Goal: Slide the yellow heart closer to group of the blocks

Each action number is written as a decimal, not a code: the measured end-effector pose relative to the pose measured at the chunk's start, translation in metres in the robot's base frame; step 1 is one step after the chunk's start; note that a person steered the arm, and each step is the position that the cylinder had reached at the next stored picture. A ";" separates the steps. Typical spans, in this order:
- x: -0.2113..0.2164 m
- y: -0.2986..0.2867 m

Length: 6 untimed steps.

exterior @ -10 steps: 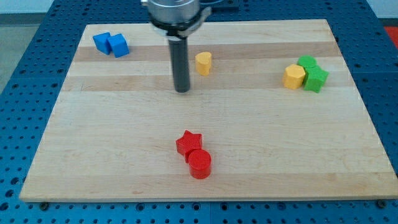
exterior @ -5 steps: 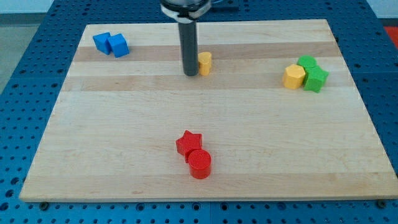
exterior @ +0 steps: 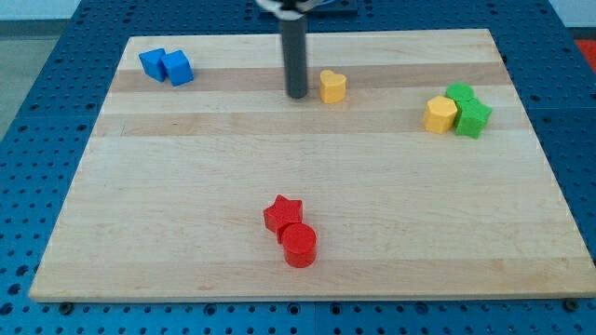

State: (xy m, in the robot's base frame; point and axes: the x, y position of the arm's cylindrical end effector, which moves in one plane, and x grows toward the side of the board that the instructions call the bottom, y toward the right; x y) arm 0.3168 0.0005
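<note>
Wooden board (exterior: 307, 186) is sitting on blue pegboard. No gripper here, just my tip (exterior: 296, 95) standing right beside the yellow heart (exterior: 332, 86), on its left. That heart's sitting near the view's top, well apart from the yellow hexagon (exterior: 440, 114) and green blocks (exterior: 467, 109).

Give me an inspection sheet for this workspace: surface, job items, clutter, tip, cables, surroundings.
Surface: pale wooden board, flat, no marks seen.
Job items: yellow heart near the view's top, alone; off to the view's right sits a group made of a yellow hexagon block and two green blocks, packed together.
Clutter: two blue blocks side by side at the view's top left; red star and red cylinder touching, near the view's bottom.
Gripper: none fitted; my tip is down on the board just left of the yellow heart, with a narrow gap.
Cables: nothing seen.
Surroundings: blue perforated table around the board.
</note>
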 end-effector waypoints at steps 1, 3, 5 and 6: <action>0.005 0.005; 0.014 0.099; 0.014 0.146; 0.005 0.127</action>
